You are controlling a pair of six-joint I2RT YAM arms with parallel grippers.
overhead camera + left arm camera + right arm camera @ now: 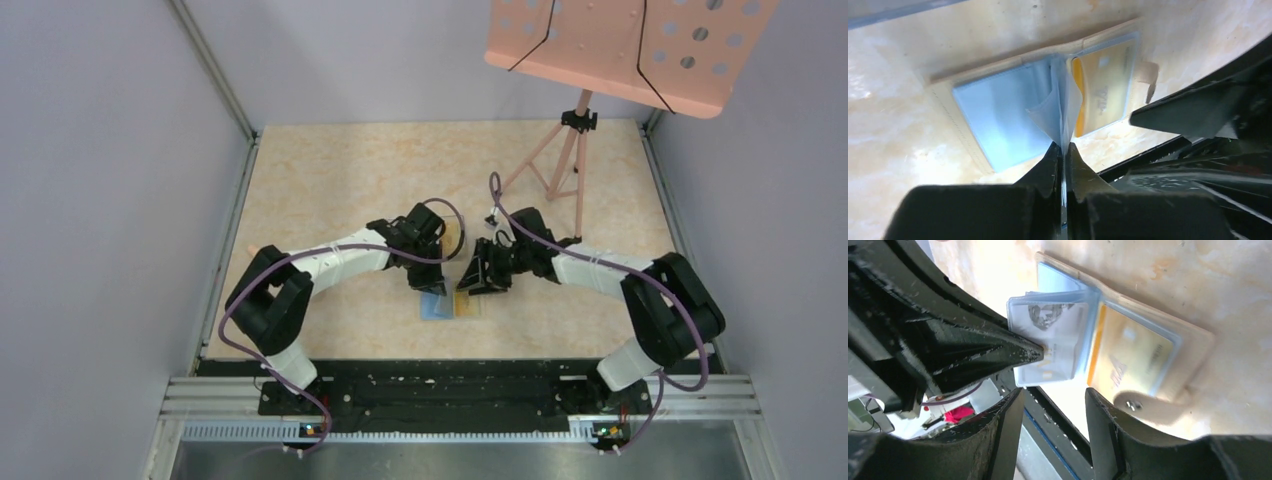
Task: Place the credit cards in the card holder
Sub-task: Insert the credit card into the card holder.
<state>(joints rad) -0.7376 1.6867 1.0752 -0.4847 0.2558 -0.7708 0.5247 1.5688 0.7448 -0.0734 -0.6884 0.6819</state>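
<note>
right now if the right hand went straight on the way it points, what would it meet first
Probably the lifted clear sleeve holding a white card, pinched by the left hand; the wallet lies beyond. Depth is unclear.

Yellow card (1103,85) print blurred; card holder (437,308) tiny overhead.

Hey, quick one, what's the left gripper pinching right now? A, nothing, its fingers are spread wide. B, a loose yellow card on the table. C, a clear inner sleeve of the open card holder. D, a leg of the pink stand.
C: in the left wrist view the left gripper is shut on the edge of a clear sleeve standing up from the open card holder.
</note>
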